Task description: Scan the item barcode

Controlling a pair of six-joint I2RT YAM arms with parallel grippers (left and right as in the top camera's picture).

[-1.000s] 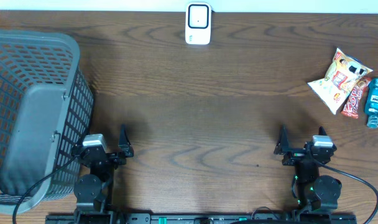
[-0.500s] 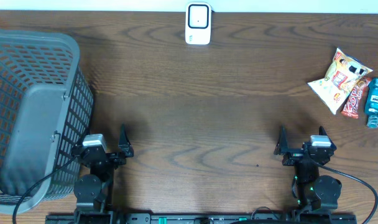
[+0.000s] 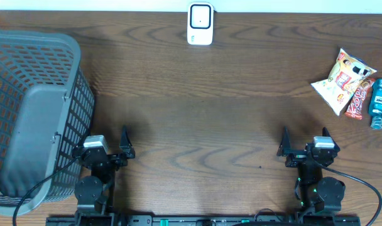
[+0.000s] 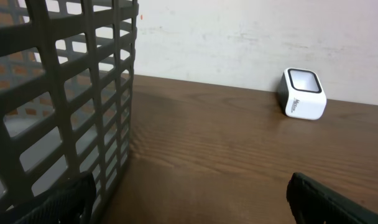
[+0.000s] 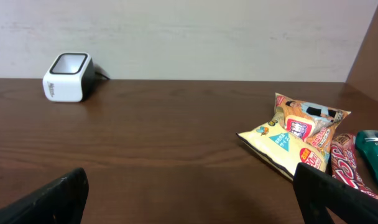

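Note:
Three items lie together at the table's right edge: a yellow snack bag (image 3: 340, 78) (image 5: 295, 134), a red candy bar (image 3: 359, 99) (image 5: 347, 158) and a teal bottle (image 3: 381, 103) (image 5: 375, 149). The white barcode scanner (image 3: 200, 24) (image 4: 304, 94) (image 5: 69, 77) stands at the back centre against the wall. My right gripper (image 3: 304, 137) (image 5: 192, 196) rests open at the front right, well short of the items. At the front left my left gripper (image 3: 105, 139) (image 4: 189, 199) is open too, beside the basket. Neither holds anything.
A large grey mesh basket (image 3: 34, 113) (image 4: 58, 93) fills the left side, its wall close to my left gripper's left finger. The dark wooden table (image 3: 197, 107) runs between the arms and the scanner.

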